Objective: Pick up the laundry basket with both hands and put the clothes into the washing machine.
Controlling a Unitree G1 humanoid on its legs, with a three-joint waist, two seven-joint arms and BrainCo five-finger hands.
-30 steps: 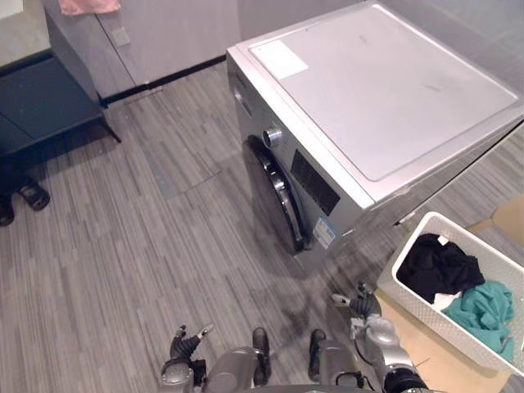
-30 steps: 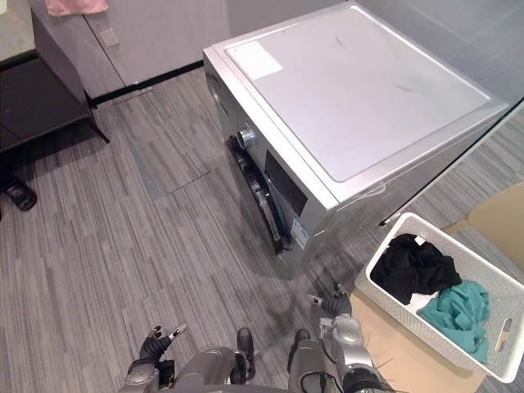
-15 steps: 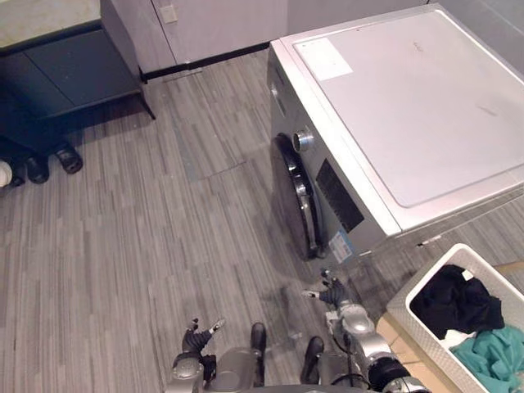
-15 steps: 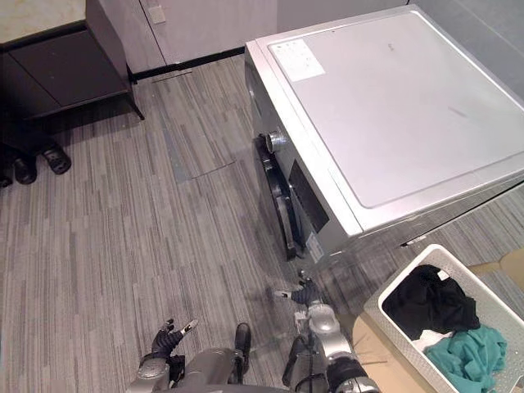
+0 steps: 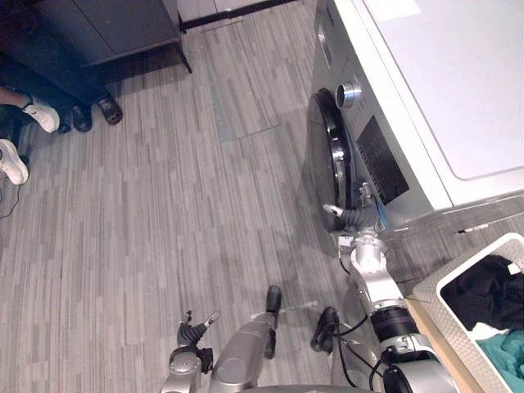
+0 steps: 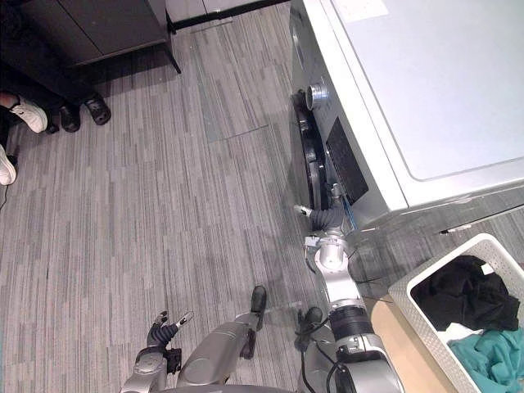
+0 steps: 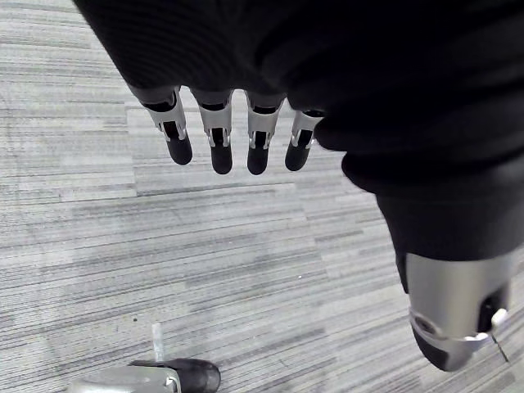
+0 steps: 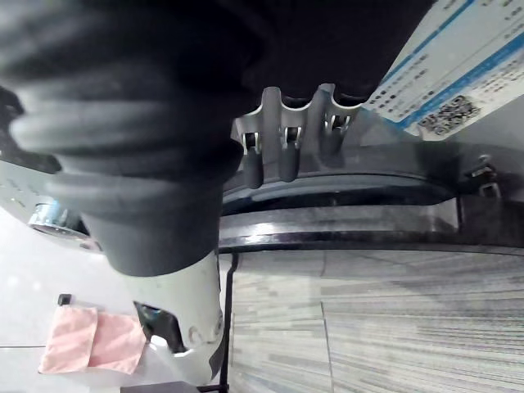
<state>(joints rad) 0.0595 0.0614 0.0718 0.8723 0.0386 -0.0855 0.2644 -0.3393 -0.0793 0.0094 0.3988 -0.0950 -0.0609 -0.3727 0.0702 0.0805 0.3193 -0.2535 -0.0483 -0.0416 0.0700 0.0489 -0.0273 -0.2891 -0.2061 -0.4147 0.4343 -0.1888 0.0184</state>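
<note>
Having risen from near the floor, the right hand is reaching the lower rim of the washing machine's door, its fingers spread and empty, while the left hand is hanging spread and the laundry basket of clothes is sitting beside the machine's front corner.

Smooth metal washing machine, perforated plastic basket, matt wood-grain floor.
</note>
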